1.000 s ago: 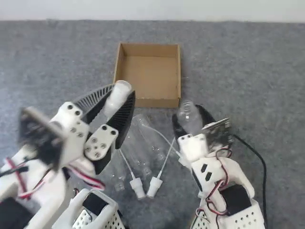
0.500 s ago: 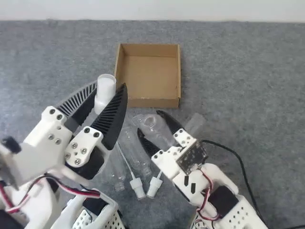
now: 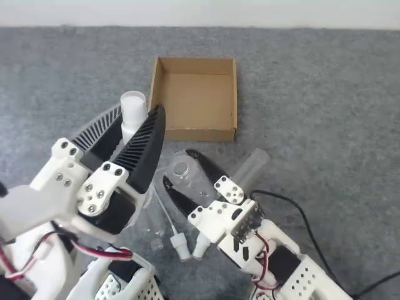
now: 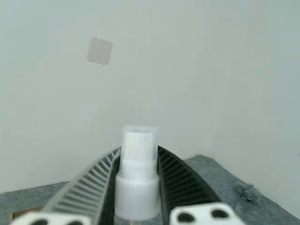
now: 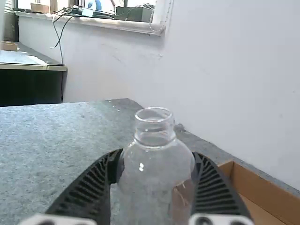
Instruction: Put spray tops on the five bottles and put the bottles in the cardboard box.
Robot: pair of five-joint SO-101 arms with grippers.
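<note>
The left end effector is clenched on a white spray top. It holds the top upright above the desk, just left of the near-left corner of the cardboard box. Its jaws hide part of the top's lower end. In the left wrist view the spray top is cut off at the picture's edge.

The right end effector is grasping a clear bottle by its body, open neck up, on the near side of the box. The right wrist view shows the bottle uncapped, with its base hidden.

Two loose spray tops lie side by side on the desk between the arms, their thin tubes pointing far. A second bottle lies just right of the right end effector. More clear bottles lie partly under the arms, and their number is hard to make out.
</note>
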